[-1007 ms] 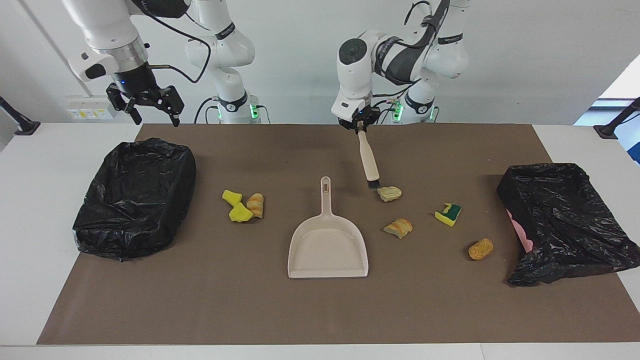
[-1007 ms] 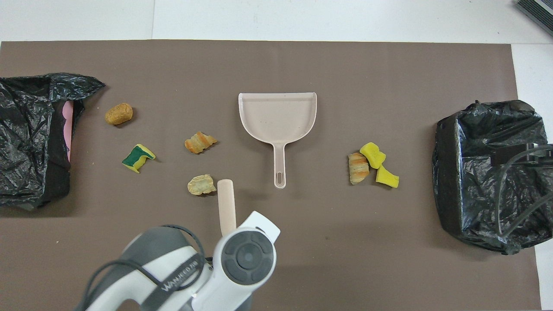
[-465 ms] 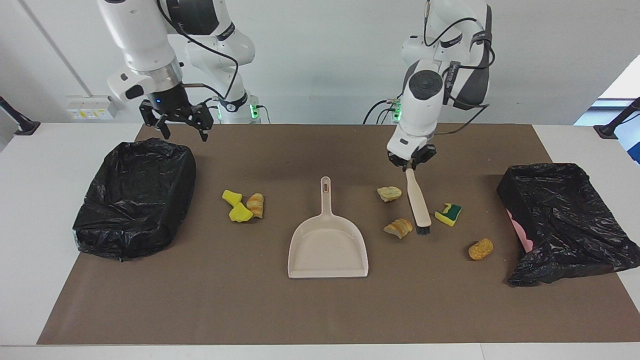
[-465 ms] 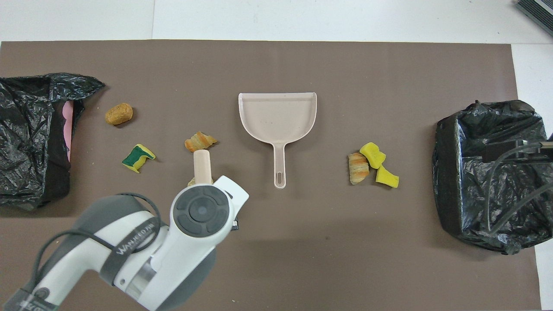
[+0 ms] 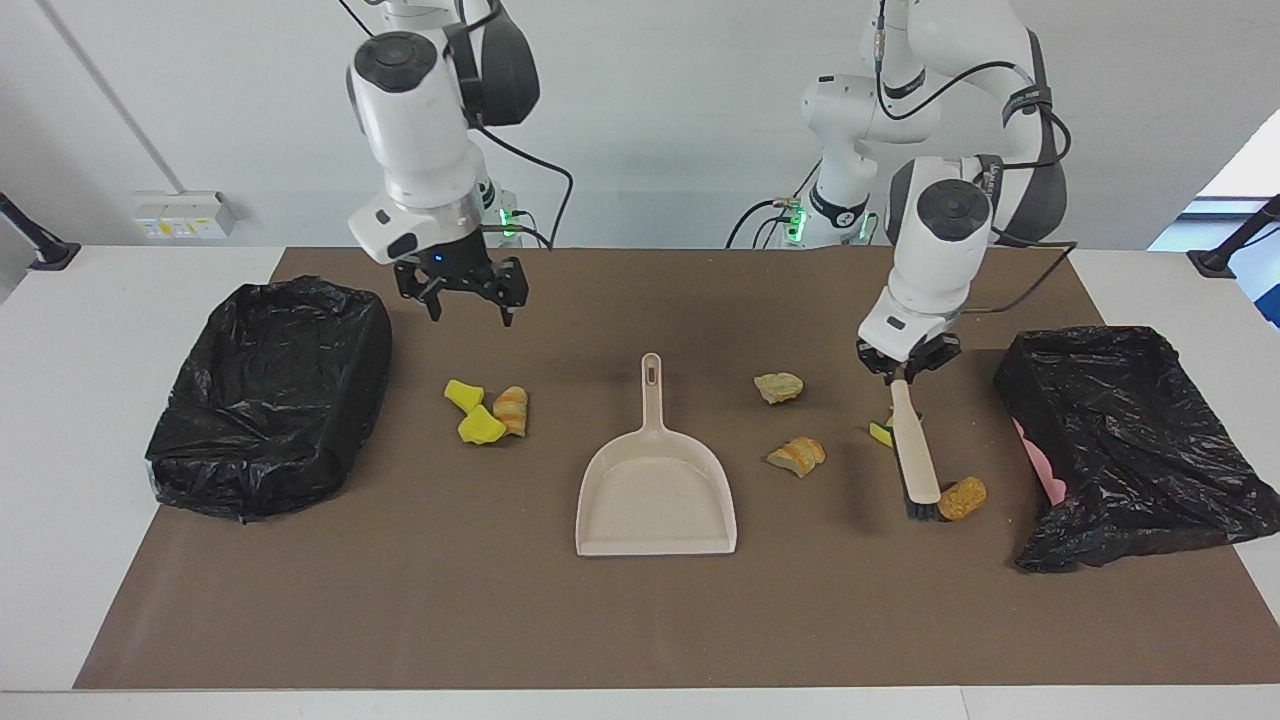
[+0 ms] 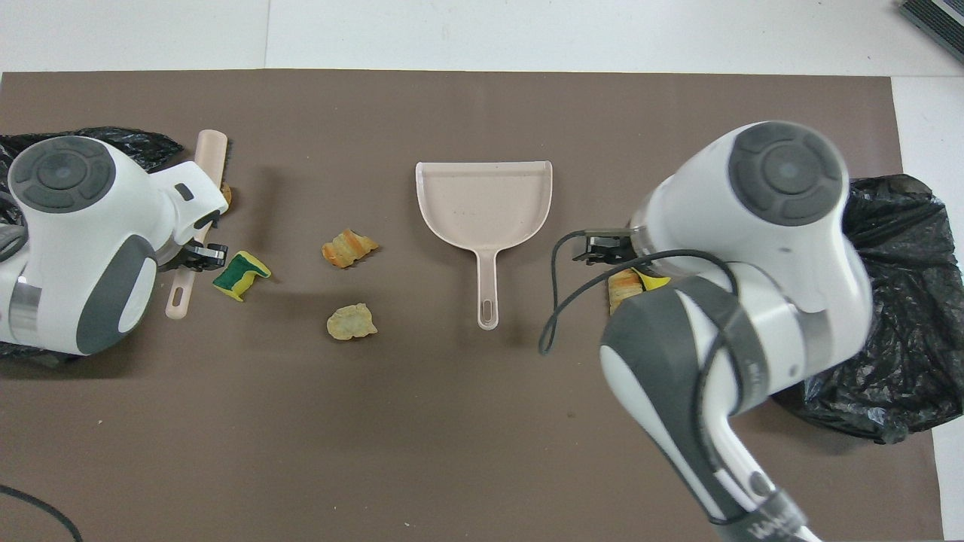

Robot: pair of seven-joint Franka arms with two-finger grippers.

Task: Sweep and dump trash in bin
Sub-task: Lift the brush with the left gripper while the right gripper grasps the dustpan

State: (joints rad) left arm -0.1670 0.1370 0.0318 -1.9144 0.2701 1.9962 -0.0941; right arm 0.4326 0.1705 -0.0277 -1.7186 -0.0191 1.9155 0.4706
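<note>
I read the left pincer (image 5: 905, 372) as clamped on the smooth beige handle of the brush (image 5: 915, 455), which slants down so that its dark bristles hang above the brown mat (image 5: 640, 620) just beside a rough orange sponge chunk (image 5: 963, 497). The yellow-and-green chunk (image 6: 241, 274) lies by the brush handle, nearer to the robots. Two more torn chunks, one striped orange-and-cream (image 5: 797, 455) and one pale (image 5: 779, 386), lie between the brush and the flat, scoop-shaped beige dustpan (image 5: 655, 490) at mid-counter. The right pincer (image 5: 468, 305) hangs with fingers apart, empty, over the mat near a cluster of yellow and striped chunks (image 5: 486, 411). A crinkled black bag-lined bin (image 5: 268, 395) sits at the right arm's end, and another bag-lined bin (image 5: 1130, 445) at the left arm's end.
</note>
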